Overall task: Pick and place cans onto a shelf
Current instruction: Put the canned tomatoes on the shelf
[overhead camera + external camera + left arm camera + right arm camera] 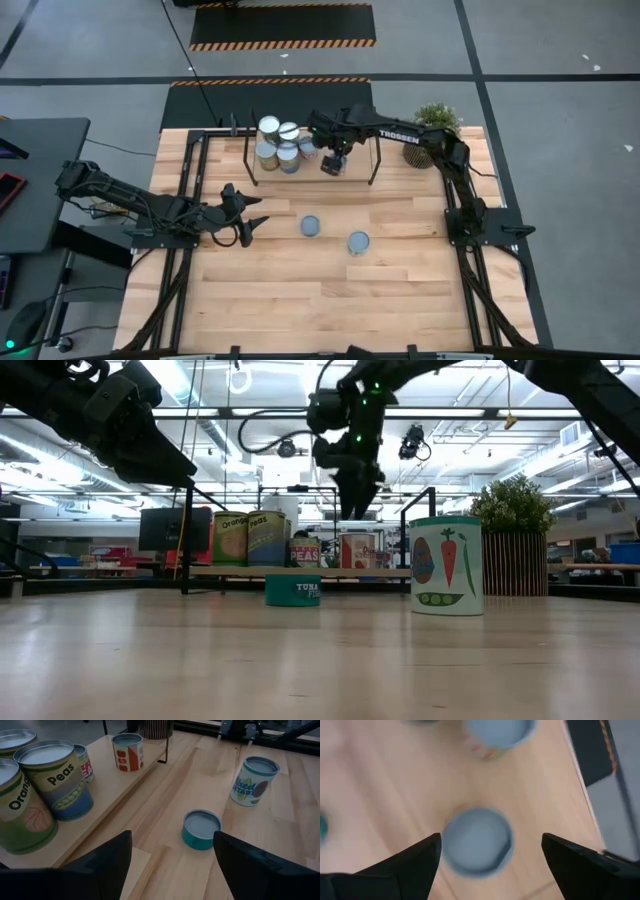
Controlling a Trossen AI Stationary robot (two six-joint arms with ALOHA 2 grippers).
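The shelf stands at the table's far middle. Several cans stand on its left part; they also show in the left wrist view. My right gripper is open and hovers above a grey-topped can with a red label that stands upright on the shelf. Its fingers are above the can and clear of it. A low teal tuna can and a taller vegetable can stand on the table. My left gripper is open, left of the tuna can.
A potted plant stands at the far right corner, beside the shelf's right end. The shelf's right half is bare apart from the red-labelled can. Bare tabletop lies toward the near edge. Black frame rails run along the table's sides.
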